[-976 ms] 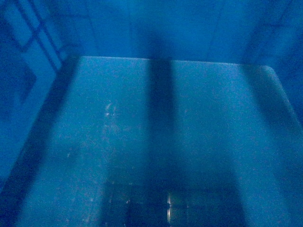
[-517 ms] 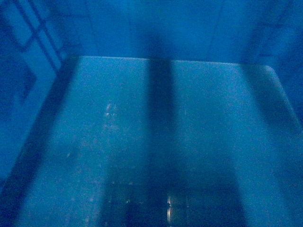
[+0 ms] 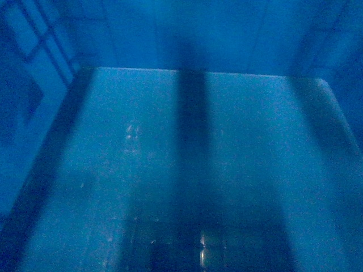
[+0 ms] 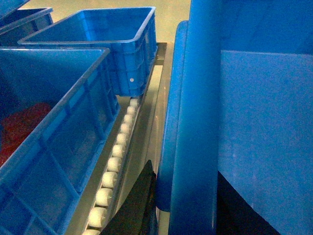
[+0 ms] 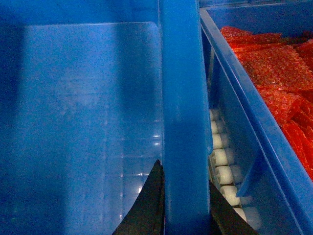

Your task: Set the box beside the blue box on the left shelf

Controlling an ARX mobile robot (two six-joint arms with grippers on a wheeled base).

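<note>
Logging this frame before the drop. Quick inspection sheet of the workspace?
Surface: roller track of white rollers on a metal shelf frame, running between crates.
Job's things: the box fills the head view, inside appears empty; its rim sits between the right gripper's fingers.
Clutter: neighbouring crate holding red bubble wrap; two more blue crates on the left wrist side, the near one with red material inside.
Grippers: right gripper straddles the rim, a dark finger each side; left gripper shows two dark fingers, one each side of the box's wall, state unclear.
Cables: nothing seen.
Surroundings: pale floor beyond the crates.
</note>
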